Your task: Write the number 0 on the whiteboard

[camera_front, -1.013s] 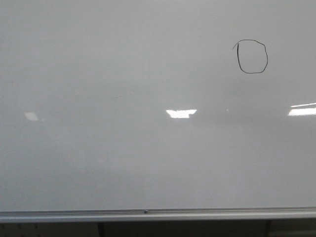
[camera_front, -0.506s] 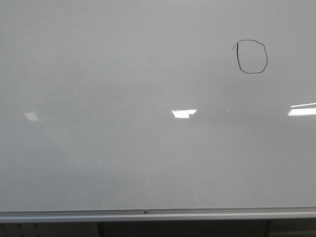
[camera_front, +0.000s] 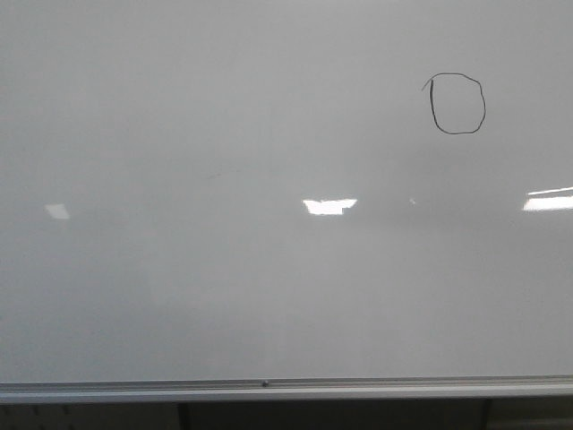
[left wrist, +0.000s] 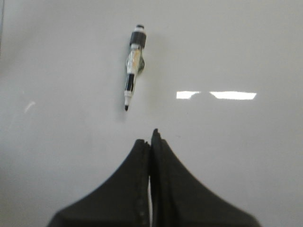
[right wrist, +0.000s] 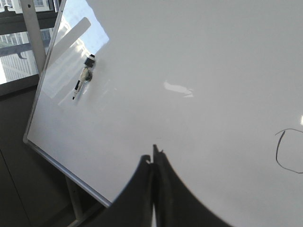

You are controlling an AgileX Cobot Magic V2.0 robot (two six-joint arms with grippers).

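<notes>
The whiteboard [camera_front: 224, 287] fills the front view, glossy and pale grey. The number 0 [camera_front: 457, 104] is a thin black loop high on its right side, with a short tick at its top-left. Neither gripper shows in the front view. In the left wrist view my left gripper [left wrist: 151, 138] is shut on nothing, its tips pointing at the board [left wrist: 236, 47] just short of a black-and-white marker [left wrist: 132, 71] that clings there. In the right wrist view my right gripper [right wrist: 154, 155] is shut and empty before the board [right wrist: 213, 71], with part of the 0 [right wrist: 277, 152] off to one side.
A silver rail [camera_front: 269, 389] runs along the board's bottom edge, with dark stand legs below. The right wrist view shows the marker [right wrist: 84, 76] near the board's framed corner [right wrist: 42, 142], and a window beyond. Bright light reflections [camera_front: 329, 206] lie across the board.
The 0 and the board stand as before. Only the bright reflection in the middle of the board changes a little in width.
</notes>
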